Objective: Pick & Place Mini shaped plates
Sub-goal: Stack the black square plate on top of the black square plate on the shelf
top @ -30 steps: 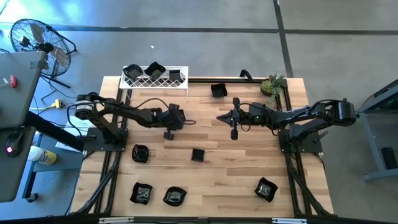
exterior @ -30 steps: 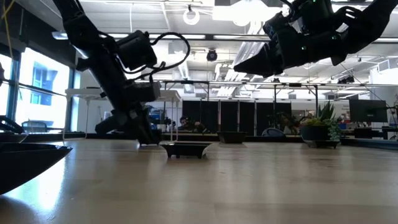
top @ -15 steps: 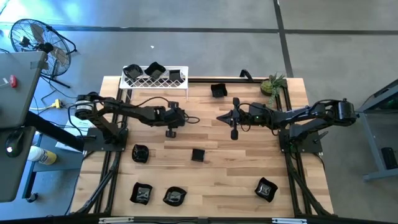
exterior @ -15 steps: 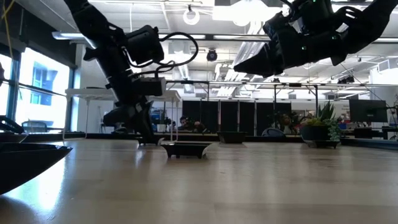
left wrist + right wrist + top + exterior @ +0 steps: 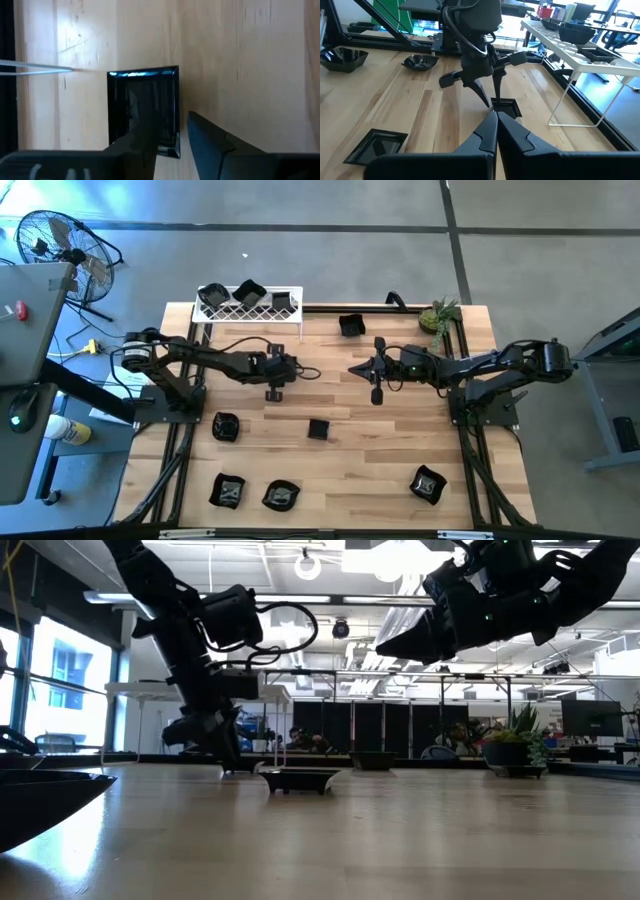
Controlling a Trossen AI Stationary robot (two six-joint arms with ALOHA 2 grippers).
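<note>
Left end effector over a square plate on the table

The left end effector straddles one rim of the square plate, fingers parted, grasping nothing. The right end effector hangs clenched and empty nearby.

Your wooden desk carries seven black plates: one at the back edge, one below the rack, one mid-desk, one at the left, three near the front. A white rack stands back left, a plant back right.
</note>
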